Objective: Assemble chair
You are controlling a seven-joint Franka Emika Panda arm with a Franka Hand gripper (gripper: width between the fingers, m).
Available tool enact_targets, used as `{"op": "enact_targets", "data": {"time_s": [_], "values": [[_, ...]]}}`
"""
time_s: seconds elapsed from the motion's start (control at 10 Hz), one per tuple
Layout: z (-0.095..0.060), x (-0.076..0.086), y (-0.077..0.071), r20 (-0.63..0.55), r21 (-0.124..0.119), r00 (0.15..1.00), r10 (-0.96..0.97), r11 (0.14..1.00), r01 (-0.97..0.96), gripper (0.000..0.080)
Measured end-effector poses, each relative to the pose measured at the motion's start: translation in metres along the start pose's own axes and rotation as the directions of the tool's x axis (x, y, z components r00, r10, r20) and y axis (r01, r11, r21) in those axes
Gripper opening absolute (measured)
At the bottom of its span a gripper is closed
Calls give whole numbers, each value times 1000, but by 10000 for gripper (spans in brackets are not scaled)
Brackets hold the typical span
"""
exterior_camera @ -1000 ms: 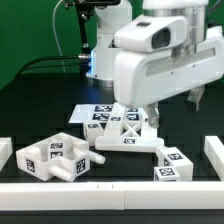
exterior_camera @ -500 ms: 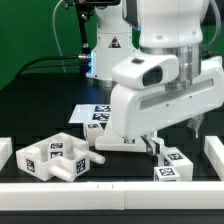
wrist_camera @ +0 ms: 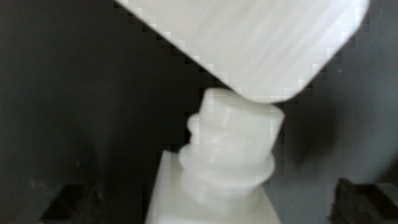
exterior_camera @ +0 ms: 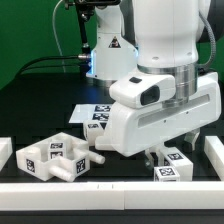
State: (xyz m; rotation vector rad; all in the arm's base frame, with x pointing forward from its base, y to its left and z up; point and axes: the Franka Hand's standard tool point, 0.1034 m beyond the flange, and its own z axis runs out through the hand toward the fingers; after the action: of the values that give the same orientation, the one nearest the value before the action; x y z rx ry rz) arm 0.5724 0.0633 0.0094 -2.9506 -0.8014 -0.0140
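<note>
In the exterior view my gripper [exterior_camera: 157, 152] hangs low over the table's right part, just beside two tagged chair blocks [exterior_camera: 172, 166]; the arm's white body hides the parts under it. A tagged chunky chair seat [exterior_camera: 54, 156] lies at the exterior view's left, with a peg sticking out of it. In the wrist view my gripper [wrist_camera: 217, 206] is open, its dark fingertips [wrist_camera: 71, 204] standing wide apart on either side of a white chair part with a ribbed peg [wrist_camera: 231, 150]. A flat white chair piece [wrist_camera: 249, 45] lies beyond the peg.
The marker board [exterior_camera: 98, 114] lies behind the arm. Plain white edge blocks stand at the exterior view's left [exterior_camera: 5, 151], right [exterior_camera: 213, 152] and along the front [exterior_camera: 110, 192]. The robot's base [exterior_camera: 105, 45] is at the back.
The arm has come down, and now covers the X-braced panel seen earlier. The gripper has dropped close to the table beside the right-hand blocks.
</note>
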Motion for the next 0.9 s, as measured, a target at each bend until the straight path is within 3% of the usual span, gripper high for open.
{"op": "enact_targets", "data": {"time_s": [0.1, 0.2, 0.4, 0.6, 0.7, 0.9], "values": [[0, 0, 0, 0, 0, 1000, 0, 1000, 0, 501], [0, 0, 0, 0, 0, 1000, 0, 1000, 0, 310], [-1, 0, 0, 5, 3, 1000, -3, 1000, 3, 314], [-42, -8, 3, 36, 16, 999, -27, 1000, 27, 314], [-61, -22, 7, 49, 21, 998, -34, 999, 33, 314], [-92, -60, 14, 48, 2, 999, -16, 1000, 16, 314]]}}
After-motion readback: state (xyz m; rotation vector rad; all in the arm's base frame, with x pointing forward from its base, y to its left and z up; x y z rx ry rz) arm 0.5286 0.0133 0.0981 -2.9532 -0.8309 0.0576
